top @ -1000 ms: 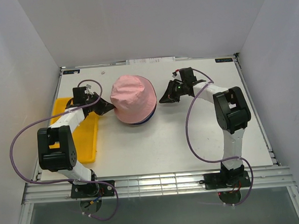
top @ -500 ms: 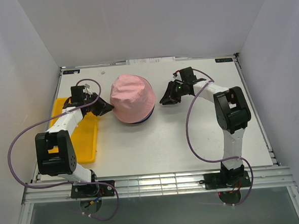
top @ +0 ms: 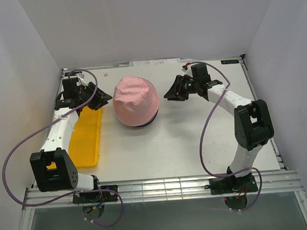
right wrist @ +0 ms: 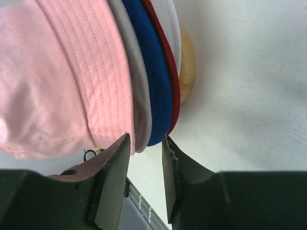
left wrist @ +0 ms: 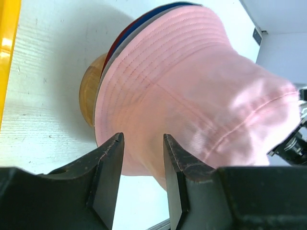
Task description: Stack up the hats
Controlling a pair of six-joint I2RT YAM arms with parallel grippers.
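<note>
1. Five soft fabric hats (top: 138, 113) sit one over another in the upper middle of the top view, on the flat white counter (top: 196, 138).
2. On top is the light pink fabric hat (top: 136, 98). It is shaped like a dome and has rows of stitching round its brim. It fills most of the left wrist view (left wrist: 192, 81).
3. In the right wrist view, four more brim edges peek out beside the pink one. First comes the grey fabric hat (right wrist: 139, 105), then the navy blue fabric hat (right wrist: 156, 86), then the dark red knit hat (right wrist: 173, 76), then a light grey hat.
4. All of them rest on a round-topped wooden stand (left wrist: 88, 93). A bit of bare wood shows past the brims.
5. At the upper left of the top view, the left gripper (top: 106, 99) points at the left side of the pile. Its jaws are released, with a clear gap and nothing between them. They are just beside the pink hat, not touching it.
6. At the upper right of the top view, the right gripper (top: 168, 97) points at the right side of the pile. Its jaws are a little apart and hold nothing. The tips are near the brims but not touching them.
7. One long yellow plastic tray (top: 85, 145) lies flat at the left side of the counter, under the left arm and apart from the pile.
</note>
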